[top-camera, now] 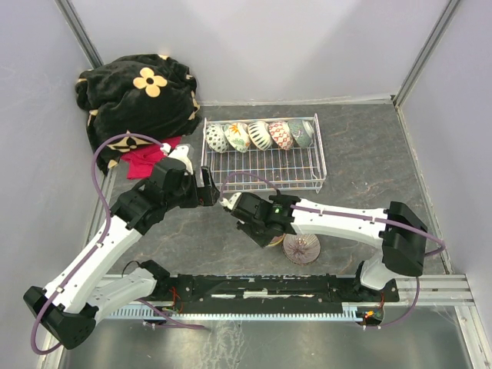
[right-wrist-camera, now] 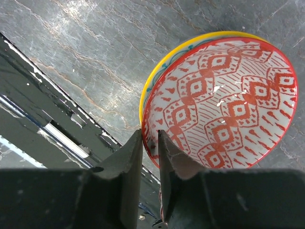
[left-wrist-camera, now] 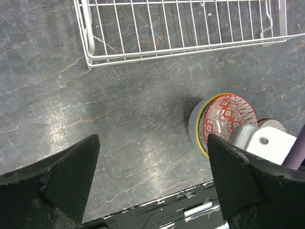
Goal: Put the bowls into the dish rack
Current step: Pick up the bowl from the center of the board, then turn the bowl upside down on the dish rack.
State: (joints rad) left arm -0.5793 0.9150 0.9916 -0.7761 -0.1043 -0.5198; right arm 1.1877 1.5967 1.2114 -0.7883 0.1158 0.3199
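A red-and-white patterned bowl sits nested in a yellow-rimmed bowl on the grey table, in front of the dish rack. My right gripper is shut on the red bowl's near rim, one finger inside and one outside. From above, the right gripper covers most of that stack. A pink-purple bowl stands just right of it. Several bowls stand on edge along the rack's back row. My left gripper hovers open over bare table, left of the red bowl.
A black flowered blanket and a red cloth lie at the back left beside the rack. A black rail runs along the near table edge. The rack's front rows hold nothing.
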